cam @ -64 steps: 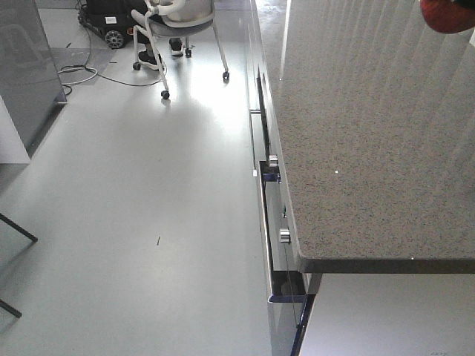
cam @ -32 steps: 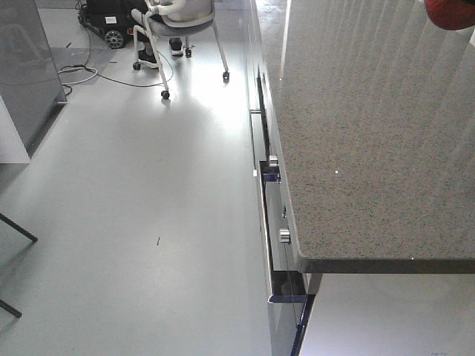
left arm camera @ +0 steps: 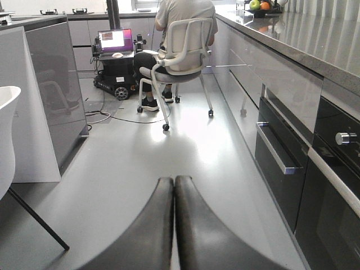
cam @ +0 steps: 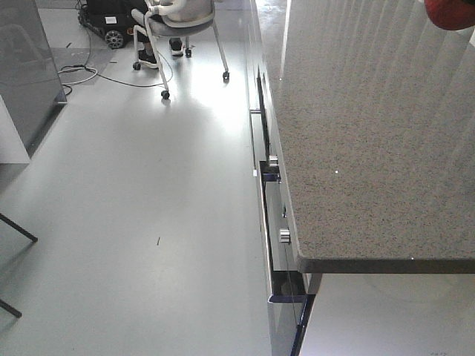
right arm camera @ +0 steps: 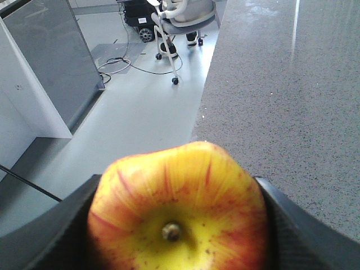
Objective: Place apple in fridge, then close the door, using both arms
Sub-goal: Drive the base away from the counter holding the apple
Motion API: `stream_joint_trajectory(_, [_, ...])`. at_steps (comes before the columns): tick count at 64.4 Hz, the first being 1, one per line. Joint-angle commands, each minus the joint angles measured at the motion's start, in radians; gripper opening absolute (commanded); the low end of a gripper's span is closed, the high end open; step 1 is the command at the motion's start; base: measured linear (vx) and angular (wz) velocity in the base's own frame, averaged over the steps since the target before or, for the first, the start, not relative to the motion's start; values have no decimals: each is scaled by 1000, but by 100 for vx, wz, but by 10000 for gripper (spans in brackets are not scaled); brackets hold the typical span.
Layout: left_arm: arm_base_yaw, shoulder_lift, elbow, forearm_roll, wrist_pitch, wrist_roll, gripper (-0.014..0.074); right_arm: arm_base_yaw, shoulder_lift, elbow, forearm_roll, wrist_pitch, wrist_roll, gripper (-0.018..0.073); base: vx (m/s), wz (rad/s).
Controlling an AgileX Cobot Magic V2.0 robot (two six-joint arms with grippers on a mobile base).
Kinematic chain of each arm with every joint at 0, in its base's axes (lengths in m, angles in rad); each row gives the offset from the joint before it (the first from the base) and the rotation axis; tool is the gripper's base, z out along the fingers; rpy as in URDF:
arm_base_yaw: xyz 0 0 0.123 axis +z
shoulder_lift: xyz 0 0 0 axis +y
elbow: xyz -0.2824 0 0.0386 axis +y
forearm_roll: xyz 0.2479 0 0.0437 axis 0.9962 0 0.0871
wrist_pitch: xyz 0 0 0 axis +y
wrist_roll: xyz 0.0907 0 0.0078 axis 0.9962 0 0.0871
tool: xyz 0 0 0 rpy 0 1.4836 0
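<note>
Apple (right arm camera: 179,214) fills the lower half of the right wrist view, with its stem dimple facing the lens. It is clamped between the two dark pads (right arm camera: 53,236) of the right tool (right arm camera: 178,242), which is closed onto its sides. Behind it, the speckled grey tabletop (right arm camera: 281,84) takes the right of the frame and the pale floor (right arm camera: 146,112) the left.

The front view gives only a red sliver of that apple (cam: 451,13), cut off by the upper right corner above the tabletop (cam: 371,148). No tool shows there at all.

Only the left wrist view shows the left tool (left arm camera: 174,183). Its two dark fingers are pressed together at bottom centre with nothing between them, hanging over the floor. That view alone also shows a person (left arm camera: 183,22) seated on a white chair (left arm camera: 183,53) at a laptop (left arm camera: 114,40). Fruit (left arm camera: 260,5) lies far along the tabletop at upper right, and oven fronts (left arm camera: 332,185) run down the right edge.

A grey unit (right arm camera: 50,62) with a white side stands at upper left; whether it is the fridge cannot be told.

Against a second ago, the red sliver sits slightly higher and further right in its corner. Over the last half second it has barely changed, and the rest of the front view matches.
</note>
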Motion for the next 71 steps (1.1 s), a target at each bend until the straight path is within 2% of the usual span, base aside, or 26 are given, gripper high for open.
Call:
stream_joint_trajectory(1, [-4,-14,-16,1,-68,-6,-6,-5,-28,-33,22,-73,-8,159,0,0])
stream_joint_trajectory(42, [-4,-14,-16,1,-68,-6,-6,-5,-28,-33,22,-73,-8,159,0,4])
stream_joint_trajectory(71, [-4,-14,-16,1,-68,-6,-6,-5,-28,-33,22,-73,-8,159,-1,34])
